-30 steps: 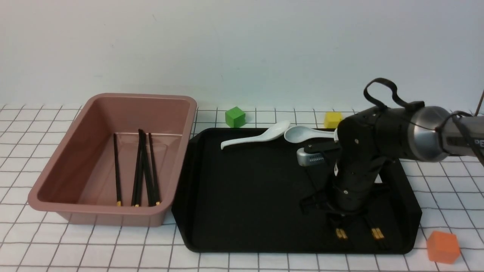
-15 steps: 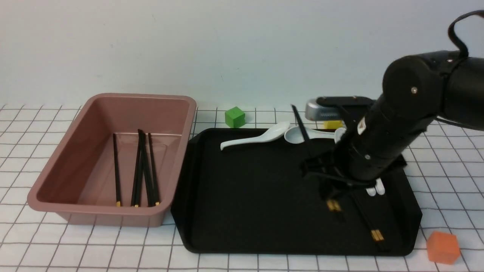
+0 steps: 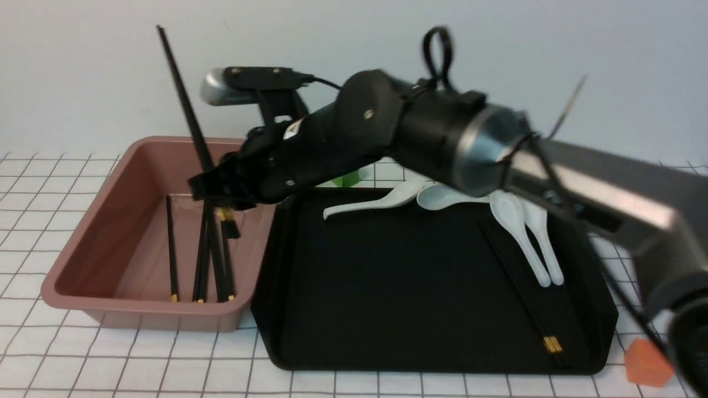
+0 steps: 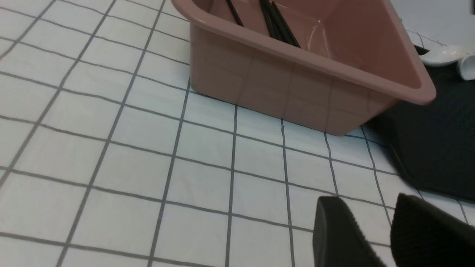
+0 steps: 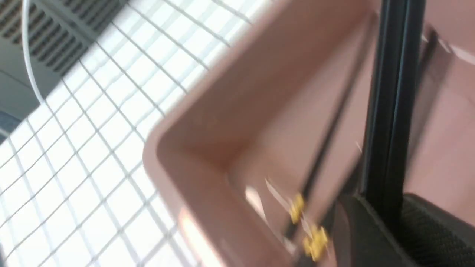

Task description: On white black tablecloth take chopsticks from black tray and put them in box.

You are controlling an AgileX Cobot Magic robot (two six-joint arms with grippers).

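My right gripper (image 3: 213,190) is shut on a pair of black chopsticks (image 3: 185,102) that stand steeply tilted over the pink box (image 3: 204,141). Their gold-banded ends hang just below the fingers, inside the box. In the right wrist view the held chopsticks (image 5: 389,92) run up from the right gripper (image 5: 382,211) across the box (image 5: 207,155). Several chopsticks (image 3: 202,260) lie on the box floor. Another pair of chopsticks (image 3: 525,298) lies on the black tray (image 3: 387,276). My left gripper (image 4: 367,202) hovers open over the tablecloth (image 4: 130,148), near the box (image 4: 297,81).
White spoons (image 3: 370,204) lie along the tray's far edge, and two more spoons (image 3: 525,232) lie on its right side. A green cube (image 3: 348,179) peeks out behind the arm. An orange cube (image 3: 644,362) sits on the cloth at the front right.
My right arm lifted the chopsticks off the tray's right side and swung left, and now holds them over the box. The spoons it hid are uncovered.
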